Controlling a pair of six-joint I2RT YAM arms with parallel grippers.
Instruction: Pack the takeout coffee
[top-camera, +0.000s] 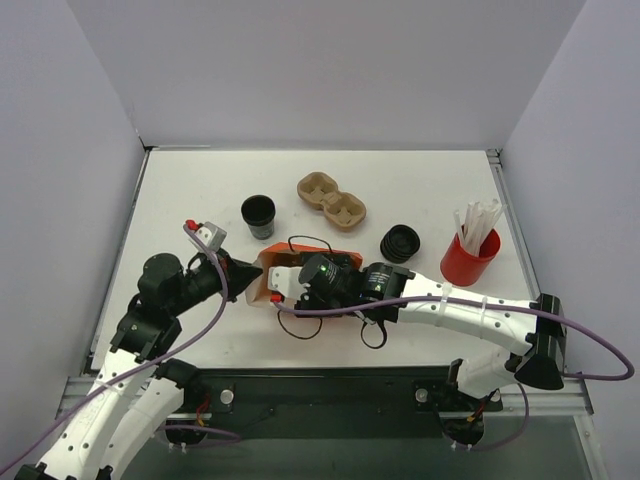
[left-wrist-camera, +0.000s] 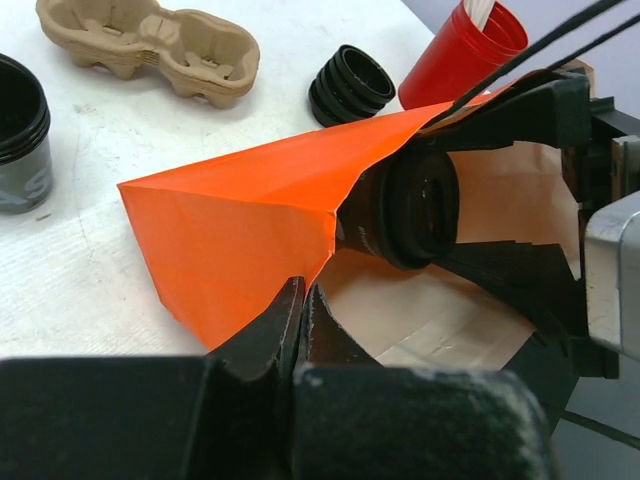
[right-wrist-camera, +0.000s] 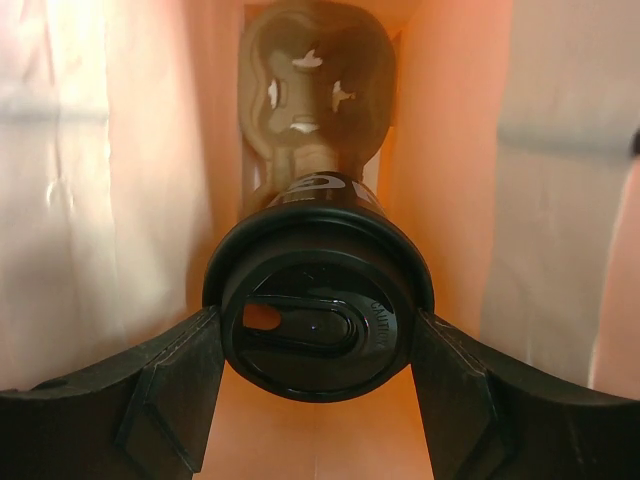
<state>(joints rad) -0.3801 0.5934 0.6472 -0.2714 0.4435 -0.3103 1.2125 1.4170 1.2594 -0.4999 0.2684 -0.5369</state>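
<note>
Our left gripper (left-wrist-camera: 303, 300) has its jaws pinched tight on the mouth edge of the orange bag (left-wrist-camera: 240, 220), which stands on the white table (top-camera: 420, 180) with the opening facing up. The right gripper (right-wrist-camera: 318, 335) reaches in through that mouth, and its two fingers (right-wrist-camera: 170, 390) are clamped on either side of the takeout coffee (right-wrist-camera: 320, 270), right around the lid. So the lidded cup is inside the bag, held at a tilt with the lid toward the wrist camera and its base pointing deeper in. Past the cup, at the closed end of the bag, we can see a tan moulded pulp tray (right-wrist-camera: 315, 90), though we can't tell if the cup touches it. Out on the table beyond the bag there's an open black cup (top-camera: 258, 215) to the left, a cardboard cup carrier (top-camera: 331, 200) farther back, a stack of black lids (top-camera: 400, 243) to the right, and a red cup of white sticks (top-camera: 469, 258) further right.
</note>
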